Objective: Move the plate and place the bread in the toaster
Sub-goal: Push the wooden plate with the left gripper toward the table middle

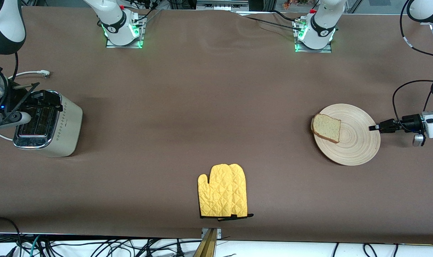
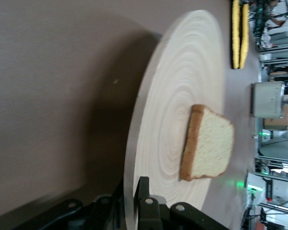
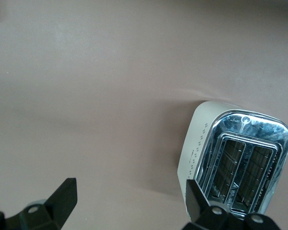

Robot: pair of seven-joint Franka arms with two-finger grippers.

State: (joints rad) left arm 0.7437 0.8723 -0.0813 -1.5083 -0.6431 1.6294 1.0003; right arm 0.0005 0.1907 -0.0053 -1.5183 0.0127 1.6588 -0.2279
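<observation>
Yellow quilted oven mitt [image 1: 223,191] lies nearest the camera. Left gripper [image 1: 373,127] pinches the round beige wooden plate's [image 1: 357,142] rim; tan wholegrain bread slice [image 1: 327,127] rests on it. Right gripper [image 3: 129,203] hovers, fingers spread, over the cream chrome-topped toaster [image 1: 48,123].

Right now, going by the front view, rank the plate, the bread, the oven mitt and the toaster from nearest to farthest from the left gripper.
1. The plate: the left gripper is shut on its rim, at the left arm's end of the table.
2. The bread: on the plate, at the edge facing the right arm's end.
3. The oven mitt: mid-table, nearer the front camera.
4. The toaster: at the right arm's end.
</observation>
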